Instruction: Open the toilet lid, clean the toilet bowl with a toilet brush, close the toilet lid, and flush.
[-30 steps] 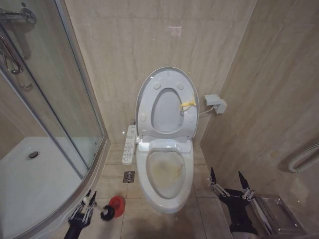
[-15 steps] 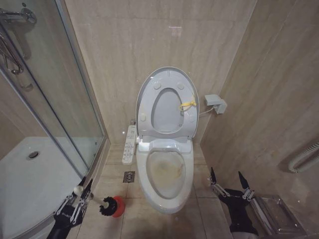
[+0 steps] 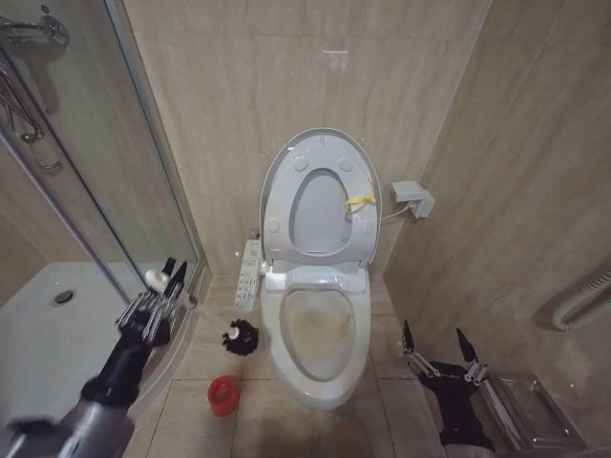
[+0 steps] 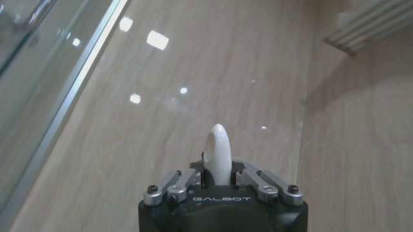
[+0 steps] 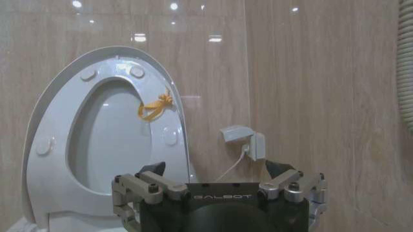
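**Toilet brush lifted clear of its red holder, lid standing open**

Head view: toilet brush [image 3: 229,332] is off the floor, its dark bristle head hanging just beside the left rim of the toilet bowl [image 3: 321,382], its white handle running up and left into the left gripper [image 3: 164,286], whose fingers are clamped on the handle's top end. That gripper is beside the shower's glass door [image 3: 95,181]. The red holder cup [image 3: 222,394] stands on the floor tiles below the brush head, apart from it. The toilet lid [image 3: 277,181] is upright against the back wall, the seat ring [image 3: 325,250] raised flat against it, with a yellow tie [image 3: 360,200] knotted on the ring's right side. The bowl shows yellowish-brown stains inside. A white control strip [image 3: 248,277] sits at the bowl's left rear, and a small white wall box [image 3: 412,198] is mounted to the lid's right. The right gripper [image 3: 438,345] is low by the right wall, near the bowl's right front, fingers spread wide and holding nothing.

Left wrist view: the left gripper [image 4: 219,180] has its fingers closed narrowly on the rounded white end of the brush handle [image 4: 217,150], with beige wall tile behind.

Right wrist view: the right gripper [image 5: 219,180] has its fingers wide apart, facing the raised lid [image 5: 58,96], the yellow tie [image 5: 154,107] and the wall box [image 5: 244,141].
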Available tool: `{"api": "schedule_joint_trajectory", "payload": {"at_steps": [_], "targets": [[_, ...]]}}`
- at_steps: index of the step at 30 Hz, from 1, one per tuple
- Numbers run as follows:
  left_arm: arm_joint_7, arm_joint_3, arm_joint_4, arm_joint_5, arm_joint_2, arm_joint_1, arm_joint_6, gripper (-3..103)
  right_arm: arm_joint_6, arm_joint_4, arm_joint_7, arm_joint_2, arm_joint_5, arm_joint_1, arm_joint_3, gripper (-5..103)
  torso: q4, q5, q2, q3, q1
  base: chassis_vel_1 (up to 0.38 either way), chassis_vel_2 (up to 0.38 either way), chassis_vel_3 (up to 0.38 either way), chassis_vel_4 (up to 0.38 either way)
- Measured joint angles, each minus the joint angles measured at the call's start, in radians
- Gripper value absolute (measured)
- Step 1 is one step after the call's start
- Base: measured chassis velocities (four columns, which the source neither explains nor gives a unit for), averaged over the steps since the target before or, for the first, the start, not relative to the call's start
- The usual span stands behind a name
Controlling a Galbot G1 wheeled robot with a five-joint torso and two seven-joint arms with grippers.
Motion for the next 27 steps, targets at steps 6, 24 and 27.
{"api": "schedule_joint_trajectory", "payload": {"at_steps": [6,24,27], "targets": [[0.171,0.043,0.189,-0.192,0.025,-0.197,0.017,24,0.000,0.000,0.000,0.000,0.000,0.000,0.000,100,0.0002,0.0000,0.000,0.000,0.000,0.000,0.000,0.000,0.000],[0.144,0.267,0.535,-0.364,-0.124,-0.603,-0.002,24,0.000,0.000,0.000,0.000,0.000,0.000,0.000,100,0.0001,0.0003,0.000,0.000,0.000,0.000,0.000,0.000,0.000],[0.113,0.313,0.588,-0.369,-0.159,-0.649,-0.025,24,0.000,0.000,0.000,0.000,0.000,0.000,0.000,100,0.0000,0.0004,0.000,0.000,0.000,0.000,0.000,0.000,0.000]]}}
